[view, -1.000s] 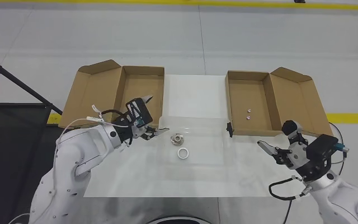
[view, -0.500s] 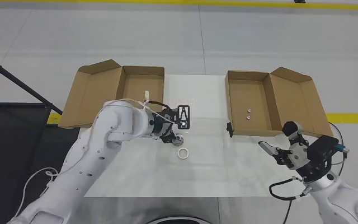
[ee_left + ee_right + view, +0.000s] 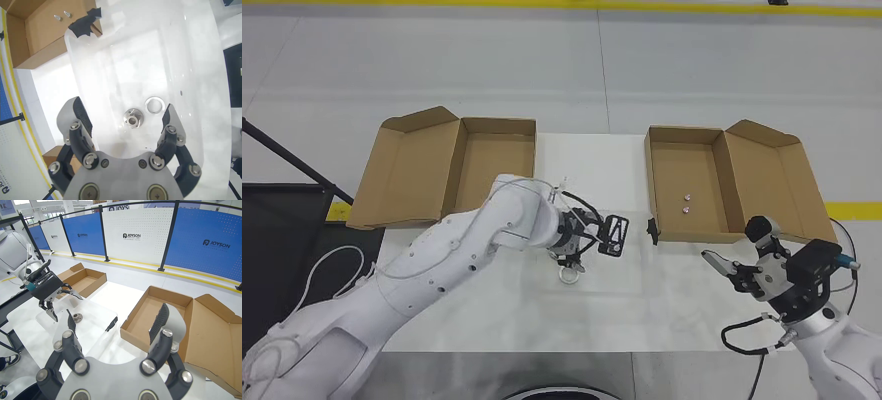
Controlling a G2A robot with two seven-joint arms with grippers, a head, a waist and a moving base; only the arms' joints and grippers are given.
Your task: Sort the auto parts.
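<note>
Left gripper (image 3: 123, 103) hangs wide open over the clear tray (image 3: 132, 56) — the metal hub (image 3: 133, 120) lies on the tray floor, below and between its fingers (image 3: 83, 113), with the white ring (image 3: 154, 105) just beside the hub.

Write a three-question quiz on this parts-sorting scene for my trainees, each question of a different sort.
1. True or false: the left end effector is shut on the flanged hub.
2. Fill in: beside the hub, in the clear tray, lies a white ____.
3. The two small metal parts lie in: A the clear tray; B the right box; C the left end effector.
Key: 1 false, it is open. 2 ring. 3 B.
</note>
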